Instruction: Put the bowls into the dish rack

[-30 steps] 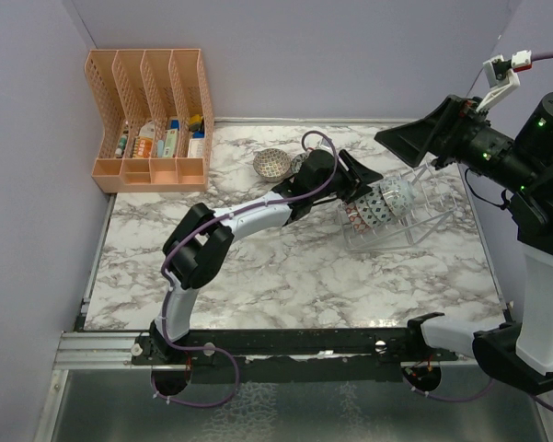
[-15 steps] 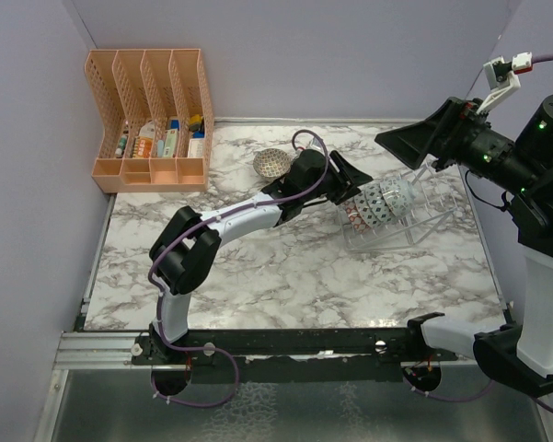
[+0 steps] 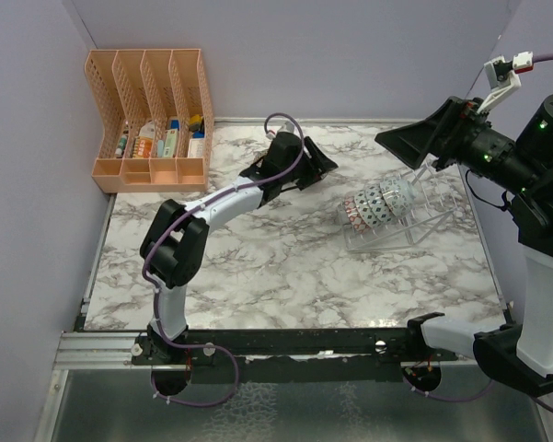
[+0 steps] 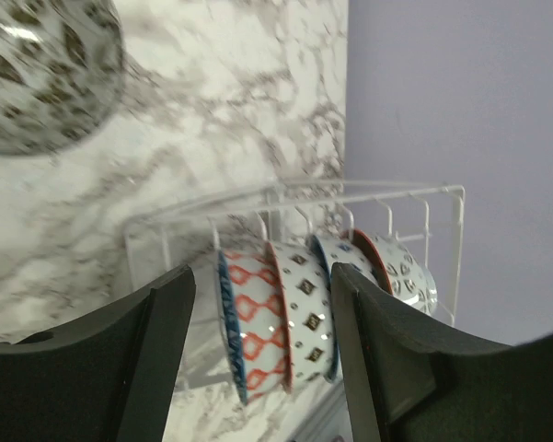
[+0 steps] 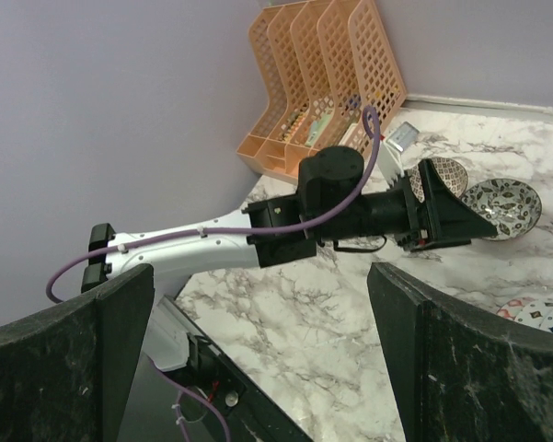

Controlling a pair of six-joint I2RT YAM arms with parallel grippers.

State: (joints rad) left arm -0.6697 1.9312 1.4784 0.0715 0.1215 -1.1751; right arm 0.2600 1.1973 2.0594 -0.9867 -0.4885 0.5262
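Note:
The clear dish rack (image 3: 421,214) stands at the right of the marble table and holds several patterned bowls (image 3: 373,204) on edge. In the left wrist view the rack (image 4: 414,198) and its bowls (image 4: 276,318) lie ahead between my open, empty fingers. My left gripper (image 3: 320,164) hovers at the table's middle back, left of the rack. Two loose bowls, one pinkish (image 5: 446,173) and one grey-white (image 5: 502,204), sit on the table by it; one of them (image 4: 37,74) shows blurred in the left wrist view. My right gripper (image 3: 409,138) is raised above the rack, open and empty.
An orange slotted organizer (image 3: 152,120) with small items stands at the back left corner and also shows in the right wrist view (image 5: 322,74). Purple walls close in the back and sides. The left arm (image 5: 212,244) stretches across the table's left half.

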